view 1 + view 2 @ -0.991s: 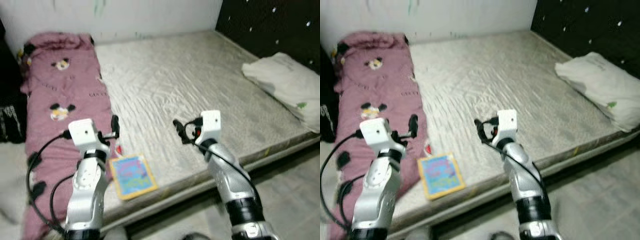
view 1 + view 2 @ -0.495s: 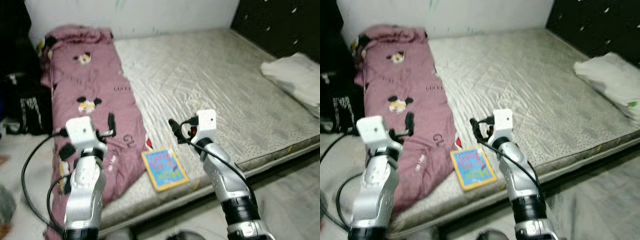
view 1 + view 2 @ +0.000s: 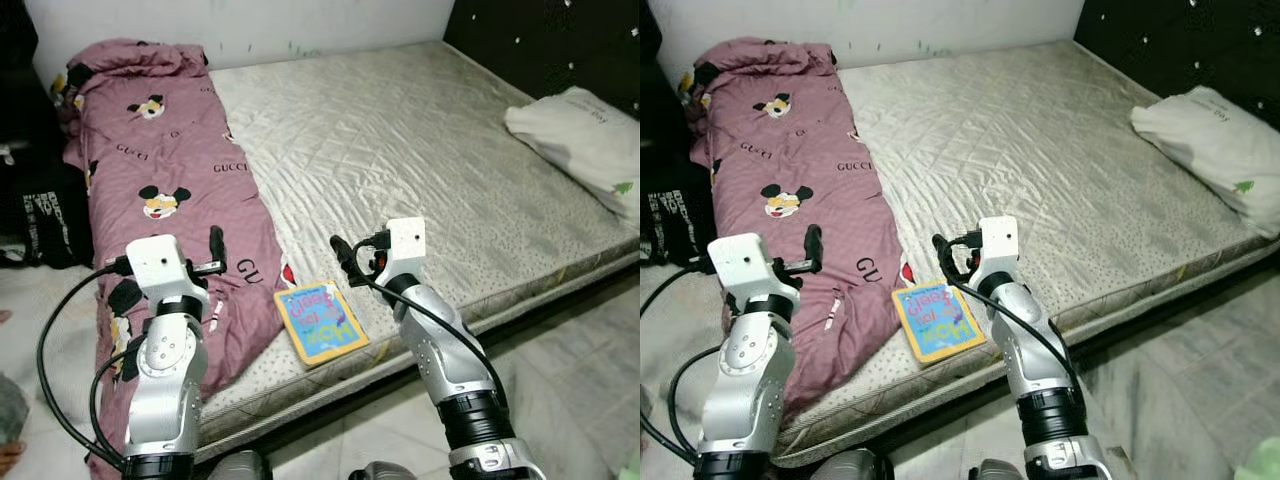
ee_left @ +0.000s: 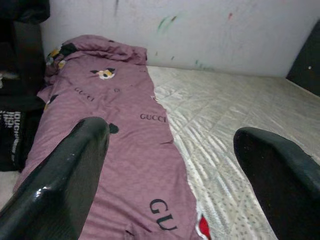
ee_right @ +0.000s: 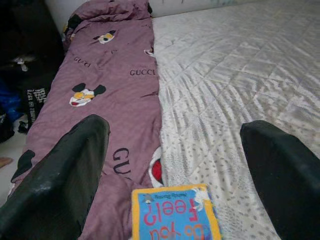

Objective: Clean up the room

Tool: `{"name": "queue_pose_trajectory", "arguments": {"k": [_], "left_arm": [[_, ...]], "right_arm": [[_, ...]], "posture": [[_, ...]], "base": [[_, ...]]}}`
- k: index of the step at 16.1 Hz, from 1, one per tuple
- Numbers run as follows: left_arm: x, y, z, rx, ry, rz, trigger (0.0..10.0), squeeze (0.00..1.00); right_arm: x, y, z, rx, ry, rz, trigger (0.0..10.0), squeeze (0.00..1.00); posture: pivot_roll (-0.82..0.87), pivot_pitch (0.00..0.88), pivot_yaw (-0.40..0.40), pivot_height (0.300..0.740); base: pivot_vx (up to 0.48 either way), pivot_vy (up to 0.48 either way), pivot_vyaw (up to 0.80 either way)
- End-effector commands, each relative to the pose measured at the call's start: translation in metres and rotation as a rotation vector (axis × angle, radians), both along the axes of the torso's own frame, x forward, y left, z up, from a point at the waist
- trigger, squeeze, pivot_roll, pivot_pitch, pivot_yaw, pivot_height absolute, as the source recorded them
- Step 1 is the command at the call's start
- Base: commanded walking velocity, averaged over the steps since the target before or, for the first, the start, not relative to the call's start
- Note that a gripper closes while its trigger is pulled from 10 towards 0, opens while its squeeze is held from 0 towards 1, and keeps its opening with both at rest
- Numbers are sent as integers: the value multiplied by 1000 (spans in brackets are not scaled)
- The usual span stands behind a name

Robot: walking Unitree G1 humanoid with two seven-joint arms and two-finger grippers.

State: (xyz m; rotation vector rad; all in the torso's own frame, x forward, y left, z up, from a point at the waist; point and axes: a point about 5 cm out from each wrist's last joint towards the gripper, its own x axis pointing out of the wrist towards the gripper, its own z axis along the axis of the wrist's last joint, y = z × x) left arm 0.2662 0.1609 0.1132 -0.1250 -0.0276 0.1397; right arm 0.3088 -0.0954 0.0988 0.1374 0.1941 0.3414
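Observation:
A colourful children's book (image 3: 320, 322) lies flat near the front edge of the grey mattress (image 3: 420, 150). A mauve blanket with cartoon mice (image 3: 170, 170) runs along the bed's left side and droops over the front edge. My left gripper (image 3: 214, 245) is raised over the blanket's lower part, open and holding nothing. My right gripper (image 3: 342, 258) hovers just behind and to the right of the book, open too. In the right wrist view the book (image 5: 172, 215) sits between the two spread fingers (image 5: 65, 170), and the blanket (image 5: 110, 90) stretches beyond.
A white pillow (image 3: 580, 140) rests at the bed's right side by a dark headboard (image 3: 540, 40). A black bag (image 3: 40, 215) stands on the floor left of the bed. Pale tiled floor (image 3: 570, 380) runs along the bed's front.
The camera has swung left and back and the picture has sharpened. Both arms keep the same raised pose, both grippers stay open, and the book and blanket lie where they were.

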Motion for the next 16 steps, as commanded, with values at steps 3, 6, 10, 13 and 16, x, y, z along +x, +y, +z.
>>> {"name": "queue_pose_trajectory", "arguments": {"k": [3,6,10,13,16], "left_arm": [[1,-2,0,-2,3,-13,10000,0],[2,-1,0,-4,0,-3,10000,0],[1,-1,0,-7,-1,11,10000,0],[1,-1,0,-7,-1,11,10000,0],[2,0,1,1,1,14,10000,0]], "right_arm": [[1,0,4,-1,-23,-4,10000,0],[1,0,4,-3,-23,-4,10000,0],[1,0,4,-5,-20,-5,10000,0],[1,0,4,-5,-20,-5,10000,0],[0,2,5,-6,-24,-4,10000,0]], "posture": [[-27,8,-29,740],[-26,7,-30,740],[-27,11,-33,740],[-27,11,-33,740],[-25,15,-29,740]], "base": [[0,0,498],[0,0,800],[0,0,738],[0,0,688],[0,0,763]]}}
